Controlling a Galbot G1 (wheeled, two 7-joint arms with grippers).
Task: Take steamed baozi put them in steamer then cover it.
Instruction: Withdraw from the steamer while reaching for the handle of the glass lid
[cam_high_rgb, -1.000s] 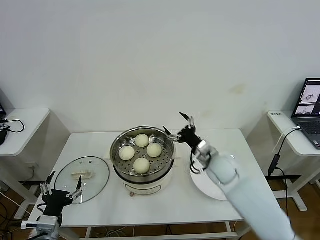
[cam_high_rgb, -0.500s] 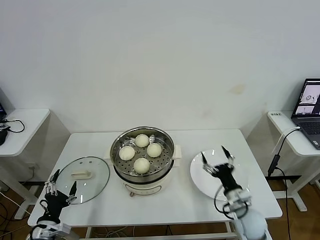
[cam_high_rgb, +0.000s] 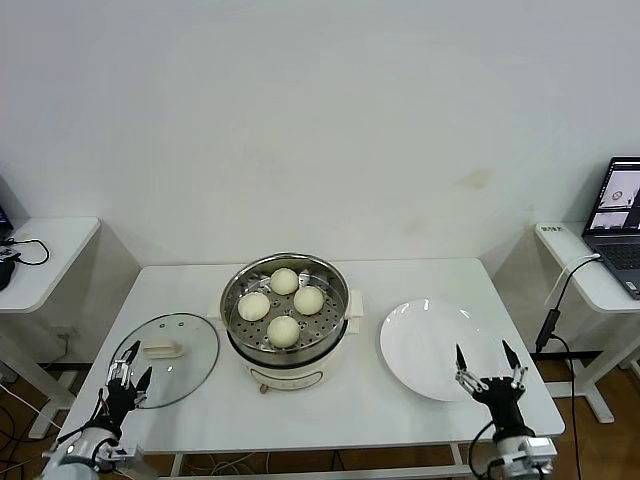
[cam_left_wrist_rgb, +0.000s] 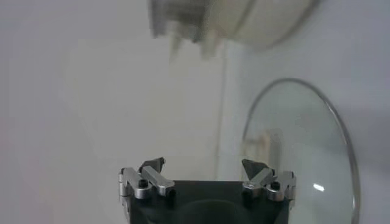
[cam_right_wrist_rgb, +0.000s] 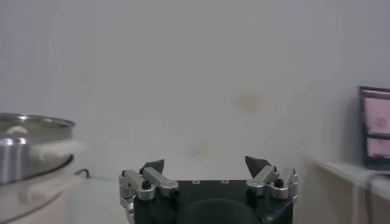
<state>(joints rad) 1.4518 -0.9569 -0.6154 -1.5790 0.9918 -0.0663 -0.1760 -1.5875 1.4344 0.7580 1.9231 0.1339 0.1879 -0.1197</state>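
Since a second ago the right arm has pulled back from beside the steamer to the near right edge of the table, and the left gripper has sunk lower at the near left corner.

The white table (cam_high_rgb: 390, 400) carries everything. The steamer (cam_high_rgb: 287, 312) stands at its middle, a shiny perforated basket on a cream-white pot, uncovered. To its right lies the white plate (cam_high_rgb: 436, 350), bare. To its left, flat on the table, lies the glass lid (cam_high_rgb: 165, 358) with its cream handle up, well apart from the steamer.

All 4 steamed baozi (cam_high_rgb: 284, 330) sit in the basket, close together in a diamond: 1 far, 1 near, 1 left, 1 right.

The right gripper (cam_high_rgb: 488, 365) points up at the near edge of the plate, its fingers (cam_right_wrist_rgb: 153, 166) spread apart and holding nothing. The left gripper (cam_high_rgb: 126, 363) points up just beside the near left rim of the lid, fingers (cam_left_wrist_rgb: 152, 165) likewise spread and empty; the left wrist view shows the lid and the pot's base beyond them.

A laptop (cam_high_rgb: 618, 220) stands open on a side table at the far right.
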